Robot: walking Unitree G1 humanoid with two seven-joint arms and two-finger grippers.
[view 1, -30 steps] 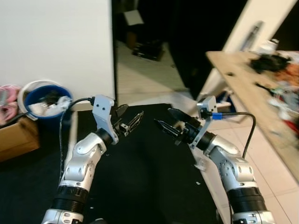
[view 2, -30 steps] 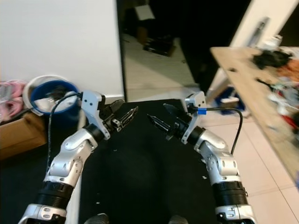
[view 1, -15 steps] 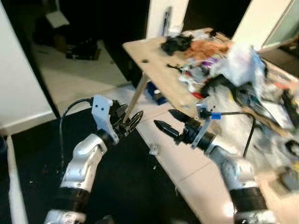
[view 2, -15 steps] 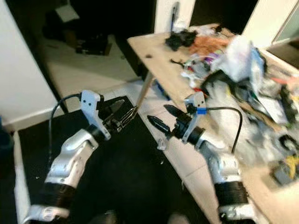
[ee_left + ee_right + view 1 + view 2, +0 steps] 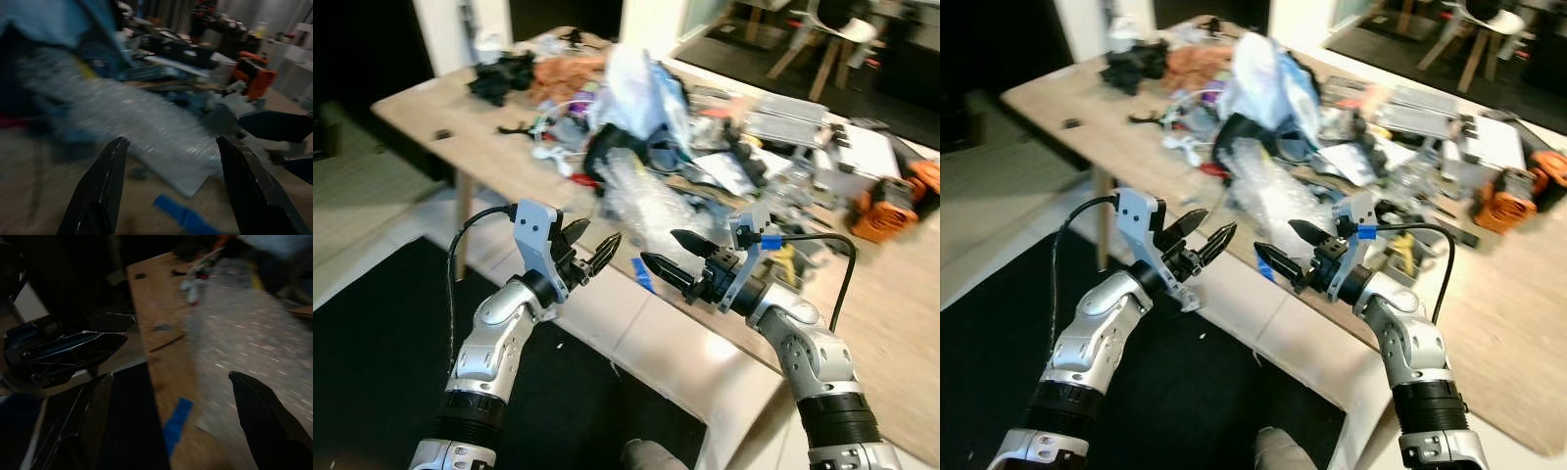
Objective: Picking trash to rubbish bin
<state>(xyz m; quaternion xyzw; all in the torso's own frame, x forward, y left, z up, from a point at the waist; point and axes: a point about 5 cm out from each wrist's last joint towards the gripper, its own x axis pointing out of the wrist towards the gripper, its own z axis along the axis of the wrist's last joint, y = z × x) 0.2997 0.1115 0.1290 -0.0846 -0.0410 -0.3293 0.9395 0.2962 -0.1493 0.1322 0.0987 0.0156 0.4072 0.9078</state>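
Empty-handed, left end effector [image 5: 590, 247] and right end effector [image 5: 672, 253] gaped before the tabletop [image 5: 440, 108]; crinkly bubble wrap [image 5: 641, 201] looked light, likely best pinched at its edge.

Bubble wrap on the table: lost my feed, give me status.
Left hand and right hand both open, empty, raised at the table edge. Bubble wrap untouched, just beyond them. Clutter piled behind it; blue tape strip at the edge.

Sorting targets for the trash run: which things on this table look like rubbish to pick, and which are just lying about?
Likely trash:
clear bubble wrap
blue tape scrap
white-blue plastic bag

Lying about:
orange power tool
black cloth
grey flat boxes

Both tools, left and right, are open and hold nothing.
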